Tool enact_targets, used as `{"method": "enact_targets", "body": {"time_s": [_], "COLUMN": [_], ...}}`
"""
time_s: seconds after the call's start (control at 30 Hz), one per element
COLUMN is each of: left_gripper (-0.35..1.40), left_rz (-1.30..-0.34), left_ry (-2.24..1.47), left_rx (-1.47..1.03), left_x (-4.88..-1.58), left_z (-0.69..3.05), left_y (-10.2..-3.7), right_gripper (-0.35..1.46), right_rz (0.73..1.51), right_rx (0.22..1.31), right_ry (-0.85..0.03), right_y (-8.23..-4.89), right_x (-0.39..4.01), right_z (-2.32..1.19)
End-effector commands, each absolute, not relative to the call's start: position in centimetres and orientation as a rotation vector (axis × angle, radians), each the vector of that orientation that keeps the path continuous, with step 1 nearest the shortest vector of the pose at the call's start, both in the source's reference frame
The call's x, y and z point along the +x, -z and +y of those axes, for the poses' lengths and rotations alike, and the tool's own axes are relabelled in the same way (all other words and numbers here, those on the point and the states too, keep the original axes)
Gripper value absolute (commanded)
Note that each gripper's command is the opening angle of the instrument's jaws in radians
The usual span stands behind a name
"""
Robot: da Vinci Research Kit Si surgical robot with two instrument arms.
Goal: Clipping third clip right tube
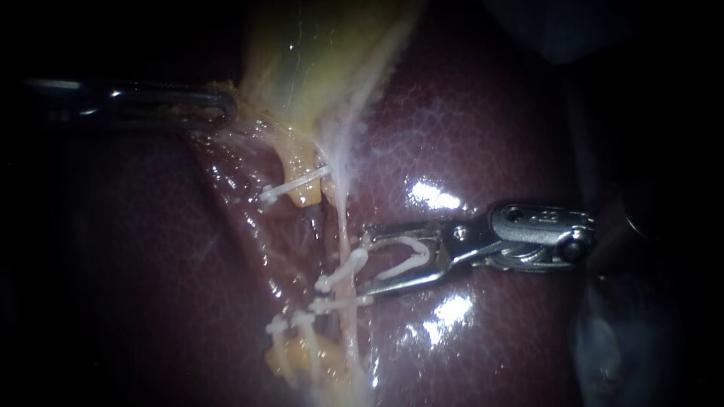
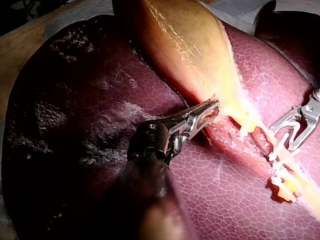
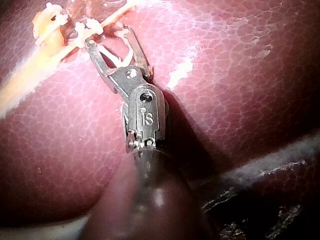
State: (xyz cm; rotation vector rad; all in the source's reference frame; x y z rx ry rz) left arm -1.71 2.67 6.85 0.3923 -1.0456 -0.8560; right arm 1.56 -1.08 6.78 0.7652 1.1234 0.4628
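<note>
Tissue at the narrow end of the gallbladder was clamped between the closed jaws of the left instrument, whose shaft was seen entering from the left. In the left wrist view the same hold was shown, the left instrument being closed on the yellow edge where the gallbladder met the liver.

The right tube was seen as a thin pale strand running down from the gallbladder across the liver. Two white clips were already closed across it, an upper clip and a lower clip just beneath. A separate clip was set on the yellow left tube beside it.

The jaws of the right instrument were spread wide, and an open clip was seated between them, touched by both jaws. The jaw tips were brought up against the right tube at the level of the upper clip; whether the tube was enclosed by them could not be told. The spread jaws and seated clip were shown likewise in the right wrist view.
</note>
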Motion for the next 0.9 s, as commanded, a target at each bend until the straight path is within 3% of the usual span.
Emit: {"method": "enact_targets", "body": {"time_s": [0.03,0.4,0.9], "left_gripper": [-0.35,-0.35,-0.35], "left_rz": [-1.045,-1.045,-1.045], "left_ry": [0.856,0.856,0.856], "left_rx": [0.392,0.392,0.392], "left_x": [-1.71,-1.72,-1.72], "left_z": [2.67,2.67,2.67], "left_y": [-6.85,-6.85,-6.86], "right_gripper": [0.47,0.46,0.47], "right_rz": [1.123,1.12,1.062], "right_rx": [0.765,0.789,0.871], "right_ry": [-0.463,-0.477,-0.627], "right_y": [-6.78,-6.58,-6.2], "right_x": [1.56,1.49,1.42], "right_z": [-1.08,-0.96,-0.6]}}
